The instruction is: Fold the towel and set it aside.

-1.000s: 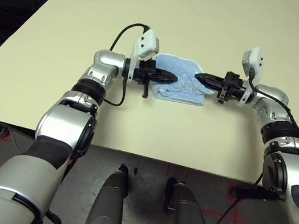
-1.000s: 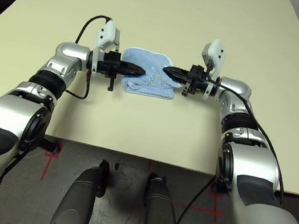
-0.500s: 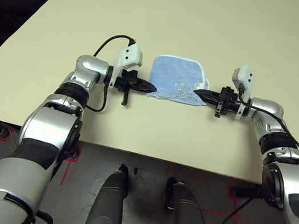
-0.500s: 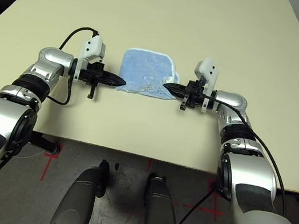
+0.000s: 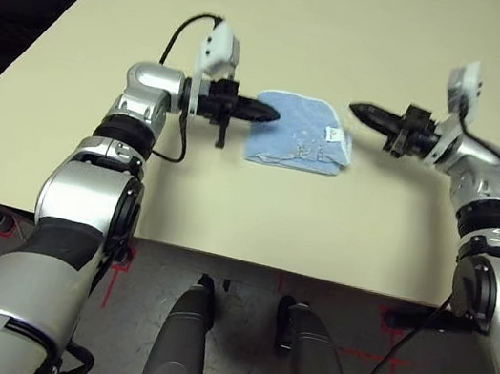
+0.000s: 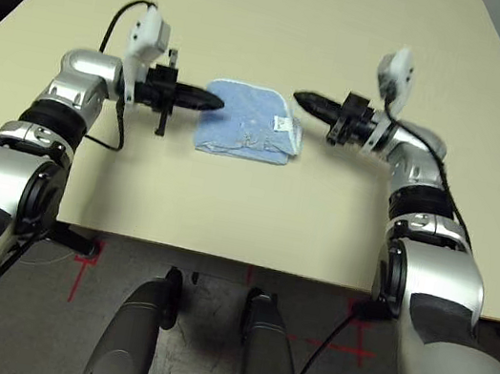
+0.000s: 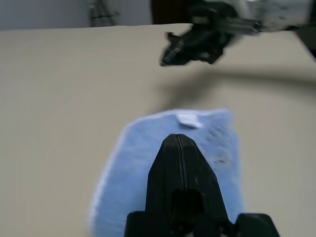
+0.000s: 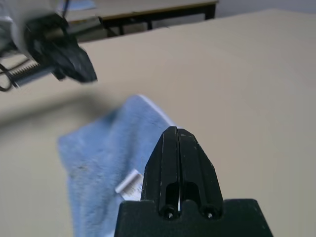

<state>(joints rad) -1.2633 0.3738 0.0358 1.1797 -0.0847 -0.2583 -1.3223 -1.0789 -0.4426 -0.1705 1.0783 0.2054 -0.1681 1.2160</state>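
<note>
My left gripper [image 5: 271,112] and right gripper [image 5: 356,107], both pinched closed and empty, hover above the folded light blue towel [image 5: 298,144] on the table [image 5: 289,20].

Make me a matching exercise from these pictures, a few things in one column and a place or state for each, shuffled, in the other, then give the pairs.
Things
1. towel
2. left tool
3. right tool
4. white tag

Places or states
A. shut, raised off the towel's right side
B. lying on the table, light blue
C. on the towel near its right edge
D. shut, its tip over the towel's left edge

Pairs: 1-B, 2-D, 3-A, 4-C
</note>
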